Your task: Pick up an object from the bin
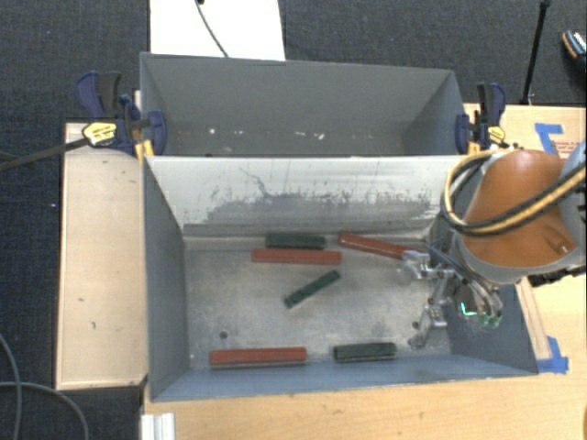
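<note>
- The two-finger metal gripper (pixel 424 330) hangs low over the right end of the grey metal bin (pixel 167 282), close to the bin's floor. Whether it is apart or together cannot be told from this angle, and no thing can be made out in its grasp.
- Just above and to the right of the gripper sits the arm's rounded orange cover (pixel 514 214), with yellow and black cables looped over it.
- Nearest to the gripper is a short dark green flat bar (pixel 364 351). It lies just to the gripper's left on the floor, along the bin's near wall. A small gap shows between its right end and the gripper.
- Up and left of the gripper, a long red-brown bar (pixel 371 244) lies slightly tilted, its right end near the wrist's metal parts.
- Farther left, in the middle of the floor, a dark green bar (pixel 312 289) lies at a slant, apart from the others.
- Beyond it, toward the back wall, a red-brown flat bar (pixel 296 257) lies level, with another dark green bar (pixel 295 242) just behind it, side by side.
- Farthest from the gripper, well to its left by the near wall, lies a long red-brown bar (pixel 258 357), in line with the short green one.
</note>
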Robot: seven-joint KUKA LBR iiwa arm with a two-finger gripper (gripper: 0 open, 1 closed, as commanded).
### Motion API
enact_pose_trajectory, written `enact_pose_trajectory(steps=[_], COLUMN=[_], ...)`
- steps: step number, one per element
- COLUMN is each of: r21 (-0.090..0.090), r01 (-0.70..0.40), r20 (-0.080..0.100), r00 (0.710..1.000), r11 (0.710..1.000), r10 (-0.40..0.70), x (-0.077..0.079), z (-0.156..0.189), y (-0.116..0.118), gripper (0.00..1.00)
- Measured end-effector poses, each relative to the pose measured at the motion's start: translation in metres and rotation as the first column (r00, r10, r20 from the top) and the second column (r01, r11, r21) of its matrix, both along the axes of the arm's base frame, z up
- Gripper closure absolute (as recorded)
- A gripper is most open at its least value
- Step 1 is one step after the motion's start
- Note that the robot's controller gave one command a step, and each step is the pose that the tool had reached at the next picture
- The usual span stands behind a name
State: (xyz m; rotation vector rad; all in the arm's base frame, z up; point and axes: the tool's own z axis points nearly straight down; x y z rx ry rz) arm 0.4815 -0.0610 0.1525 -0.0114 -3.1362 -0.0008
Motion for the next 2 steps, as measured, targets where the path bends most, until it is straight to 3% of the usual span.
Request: enact_pose_trajectory(steps=[1, 2], r21=[0.002, 0.001], r01=[0.036, 0.086], r20=[0.001, 0.013], r00=[0.999, 0.996], r11=[0.999, 0.996], r10=[-0.036, -0.086], x=[0.011, 0.063], z=[-0.086, -0.080], y=[0.059, 0.050], gripper=[0.00, 0.00])
